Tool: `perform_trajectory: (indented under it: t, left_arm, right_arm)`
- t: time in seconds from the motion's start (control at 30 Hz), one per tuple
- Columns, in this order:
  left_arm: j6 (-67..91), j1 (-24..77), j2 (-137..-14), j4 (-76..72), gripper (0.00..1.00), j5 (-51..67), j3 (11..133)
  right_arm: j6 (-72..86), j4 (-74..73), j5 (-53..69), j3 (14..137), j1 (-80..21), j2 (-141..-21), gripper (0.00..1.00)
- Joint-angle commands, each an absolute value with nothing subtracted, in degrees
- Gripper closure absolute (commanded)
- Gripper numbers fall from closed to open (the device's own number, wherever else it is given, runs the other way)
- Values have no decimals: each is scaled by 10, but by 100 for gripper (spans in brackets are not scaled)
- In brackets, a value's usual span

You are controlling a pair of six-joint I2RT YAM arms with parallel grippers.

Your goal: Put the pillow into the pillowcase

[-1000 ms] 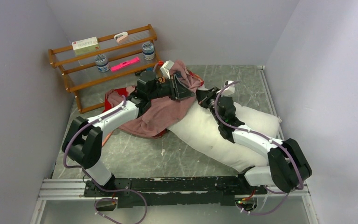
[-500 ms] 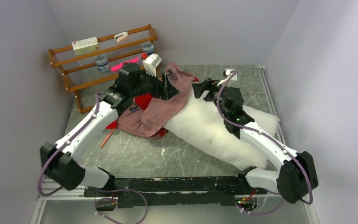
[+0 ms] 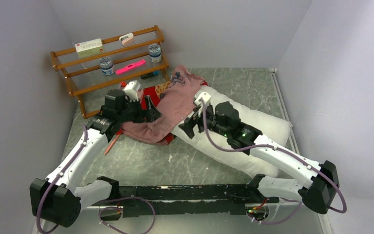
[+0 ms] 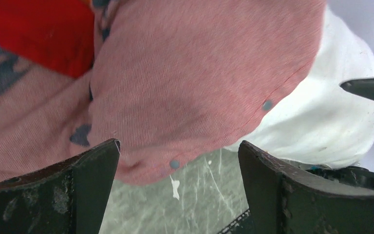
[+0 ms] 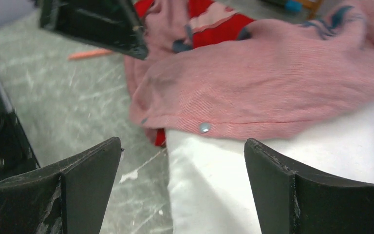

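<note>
on the green marbled bench (image 3: 141, 161) the white pillow (image 3: 268, 126) lies slantwise, its far end under the crumpled red pillowcase (image 3: 170, 105), pink reverse up; left pincer (image 4: 177, 146) and right pincer (image 5: 182, 144) face each other beside the case's edge, both spread wide, gripping nothing

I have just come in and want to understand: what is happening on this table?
Two robot arms are putting a white pillow into a red pillowcase. The pillowcase, bunched with its pink reverse showing, covers only the pillow's far end. The jaws of the left arm and right arm stand open near the cloth, holding nothing.
</note>
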State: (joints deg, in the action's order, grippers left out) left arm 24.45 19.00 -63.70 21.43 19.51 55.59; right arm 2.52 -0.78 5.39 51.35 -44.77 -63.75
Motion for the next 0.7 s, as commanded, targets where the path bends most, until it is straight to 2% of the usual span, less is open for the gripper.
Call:
perform_trajectory:
  t: [0.0, 0.17, 0.27, 0.37, 0.47, 0.67]
  left_arm:
    - [311, 169, -594, 166, 5, 242, 481]
    - [359, 129, -563, 133, 8, 278, 416]
    - [381, 112, -553, 118, 9, 298, 388]
    - [386, 102, -554, 116, 10, 304, 373]
    - [387, 95, -557, 120, 11, 300, 366]
    - [403, 94, -556, 86, 13, 318, 331]
  right_arm:
    - [-125, -53, 24, 512, -515, -626, 1]
    - [-201, -65, -141, 507, -598, -659, 0]
    - [-221, -97, -167, 512, -615, -694, 0]
    - [-227, -90, -245, 508, -635, -731, 0]
    - [-222, -48, -310, 500, -642, -768, 0]
    - [-224, 105, -350, 471, -641, -829, 4]
